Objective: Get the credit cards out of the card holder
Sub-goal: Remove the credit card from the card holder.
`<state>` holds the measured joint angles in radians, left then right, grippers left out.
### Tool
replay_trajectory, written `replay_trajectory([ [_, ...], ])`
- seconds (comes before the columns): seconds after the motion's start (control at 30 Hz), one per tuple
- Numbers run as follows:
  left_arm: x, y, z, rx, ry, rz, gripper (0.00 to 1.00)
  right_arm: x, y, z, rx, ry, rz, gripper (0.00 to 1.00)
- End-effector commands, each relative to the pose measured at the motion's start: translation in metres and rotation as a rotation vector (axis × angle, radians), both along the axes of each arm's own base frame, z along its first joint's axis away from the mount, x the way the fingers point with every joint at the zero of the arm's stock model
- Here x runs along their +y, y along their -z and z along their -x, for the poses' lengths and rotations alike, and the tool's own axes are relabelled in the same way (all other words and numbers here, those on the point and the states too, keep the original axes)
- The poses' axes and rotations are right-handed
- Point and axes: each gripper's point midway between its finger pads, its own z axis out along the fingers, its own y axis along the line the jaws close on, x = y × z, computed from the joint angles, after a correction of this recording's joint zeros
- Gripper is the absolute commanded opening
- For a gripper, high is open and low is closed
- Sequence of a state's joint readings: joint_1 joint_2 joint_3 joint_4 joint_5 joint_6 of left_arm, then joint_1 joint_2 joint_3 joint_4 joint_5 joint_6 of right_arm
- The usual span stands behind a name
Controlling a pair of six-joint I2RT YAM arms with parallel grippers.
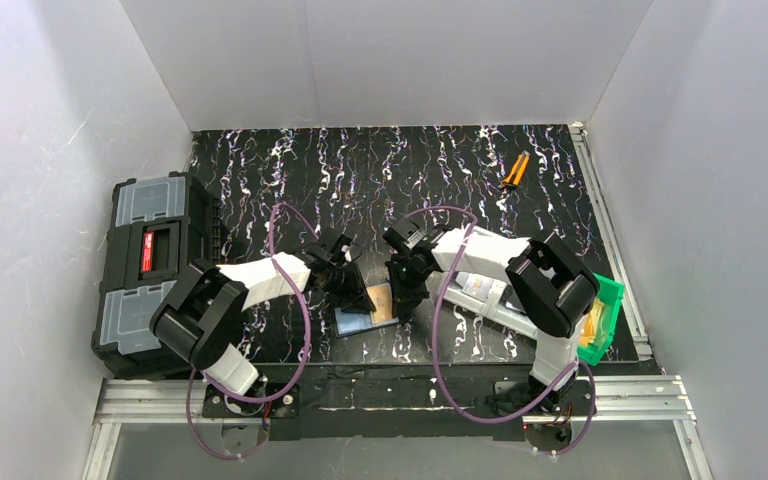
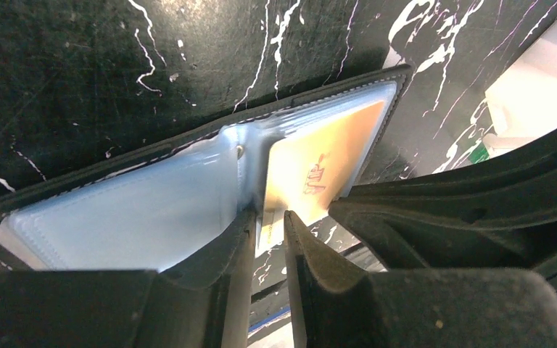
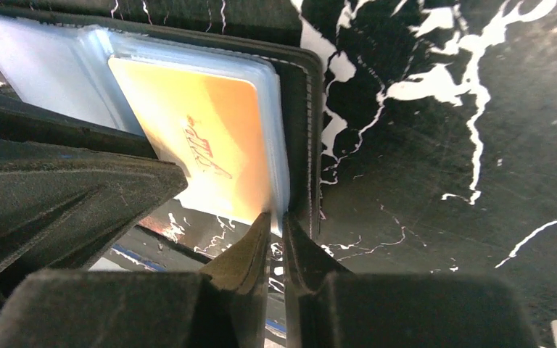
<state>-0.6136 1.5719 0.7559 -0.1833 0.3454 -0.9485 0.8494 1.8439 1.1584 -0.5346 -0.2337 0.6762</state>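
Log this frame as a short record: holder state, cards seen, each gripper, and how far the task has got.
card holder: lying open, blue-grey pockets facing up
orange card: inside the pocket on the right arm's side, its near edge at the pocket mouth
other cards: none visible; cannot tell whether the other pocket holds one
left gripper: jaws narrow, not yet closed, at the orange card's edge beside the fold
right gripper: jaws narrow, on the near corner of the orange card's pocket
progress: no card out yet

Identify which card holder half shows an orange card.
The card holder half nearest the right gripper; its orange card shows, the other half is plain pale blue.
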Motion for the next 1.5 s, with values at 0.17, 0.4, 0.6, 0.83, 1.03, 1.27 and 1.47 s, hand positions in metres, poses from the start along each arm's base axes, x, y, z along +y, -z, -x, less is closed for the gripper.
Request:
replay_trajectory([
  [0.17, -0.005, 0.007, 0.006, 0.02, -0.016, 0.051, 0.19, 0.027, -0.001, 0.009, 0.005, -0.059, -0.042, 0.15],
  [0.4, -0.009, -0.007, 0.005, 0.004, -0.03, 0.111, 0.07, 0.026, 0.013, 0.011, 0.041, -0.04, -0.021, 0.14],
  [0.6, -0.006, -0.014, 0.007, -0.003, -0.045, 0.141, 0.0, 0.022, 0.023, 0.012, 0.081, -0.016, -0.018, 0.12],
  [0.83, 0.011, -0.013, 0.008, -0.015, -0.039, 0.093, 0.0, 0.014, 0.028, 0.011, 0.102, 0.019, -0.013, 0.1],
  [1.03, 0.024, -0.016, 0.003, -0.042, -0.032, 0.058, 0.0, 0.009, 0.029, 0.012, 0.109, 0.04, -0.011, 0.1],
  [1.27, 0.031, -0.019, 0.001, -0.052, -0.029, 0.06, 0.0, 0.006, 0.03, 0.012, 0.115, 0.053, -0.01, 0.09],
  [1.47, 0.018, -0.025, 0.0, -0.07, 0.006, 0.151, 0.0, 0.008, 0.03, 0.011, 0.122, 0.046, -0.017, 0.09],
])
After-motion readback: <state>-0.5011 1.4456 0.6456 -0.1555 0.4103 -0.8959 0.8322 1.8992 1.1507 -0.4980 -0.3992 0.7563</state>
